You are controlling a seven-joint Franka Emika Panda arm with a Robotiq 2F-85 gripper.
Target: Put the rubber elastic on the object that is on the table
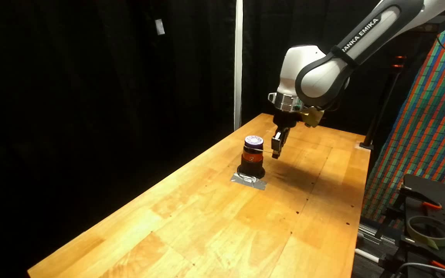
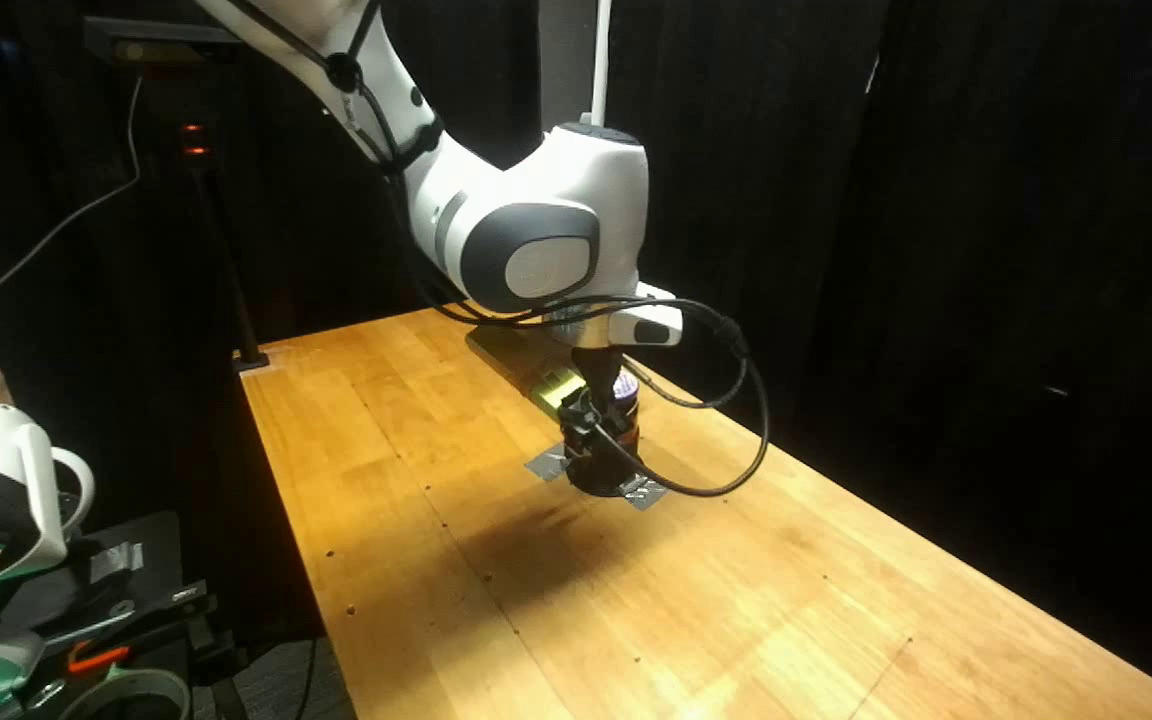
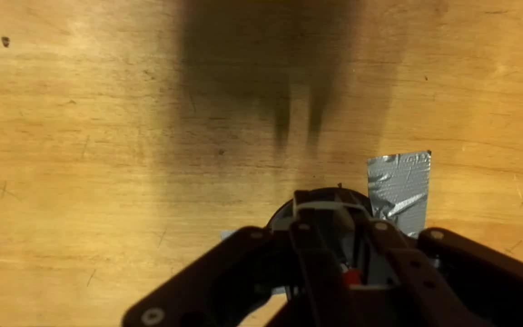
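Note:
The object stands upright on the table, dark with an orange-red band and a purple-white top. Grey tape lies at its foot. It also shows behind the fingers in an exterior view. My gripper points down beside the object's upper part. In the wrist view the fingertips stand a little apart. The pale rubber elastic is stretched across them. In an exterior view the elastic runs from the fingertips to the object, above the orange-red band. Its far side is hidden.
Grey tape strips hold the object's base to the table. A black cable loops out from the wrist. A black post stands at a table corner. A dark side cart holds a tape roll. Dark curtains hang along one table side.

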